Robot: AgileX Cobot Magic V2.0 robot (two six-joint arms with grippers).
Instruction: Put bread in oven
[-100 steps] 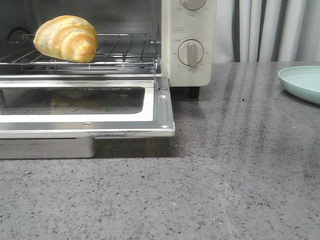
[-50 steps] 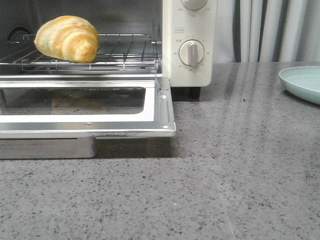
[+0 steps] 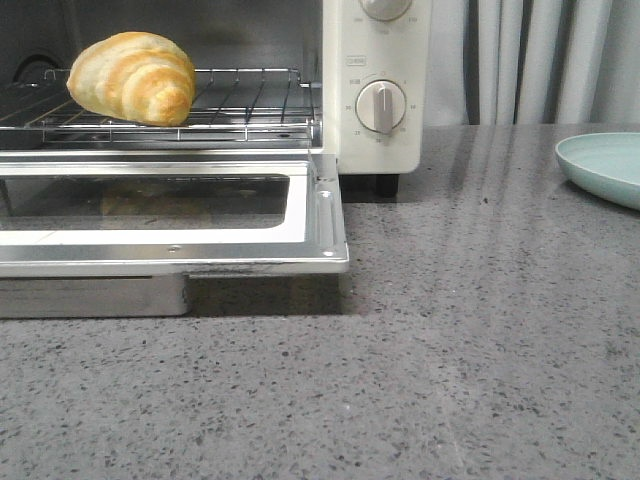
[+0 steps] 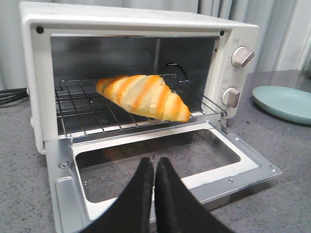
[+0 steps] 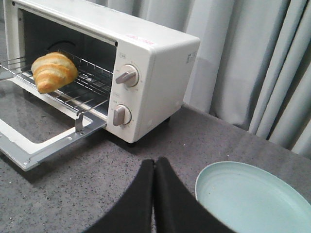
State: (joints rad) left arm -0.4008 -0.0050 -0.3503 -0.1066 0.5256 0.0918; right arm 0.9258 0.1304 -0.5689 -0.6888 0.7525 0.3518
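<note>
The bread [image 3: 132, 77], a golden-brown croissant roll, lies on the wire rack [image 3: 250, 100] inside the cream-white oven [image 3: 378, 90]. It also shows in the left wrist view [image 4: 143, 96] and the right wrist view [image 5: 53, 71]. The oven's glass door [image 3: 170, 215] hangs open and flat. My left gripper [image 4: 154, 162] is shut and empty, held above the open door [image 4: 160, 160] in front of the oven [image 4: 136, 29]. My right gripper [image 5: 155, 163] is shut and empty over the countertop, right of the oven [image 5: 155, 73]. Neither gripper shows in the front view.
A pale green plate [image 3: 605, 165] lies empty on the grey speckled countertop [image 3: 480, 330] at the right; it also shows in the right wrist view [image 5: 252, 199] and the left wrist view [image 4: 284, 102]. Curtains hang behind. A black cable [image 4: 12, 96] lies left of the oven.
</note>
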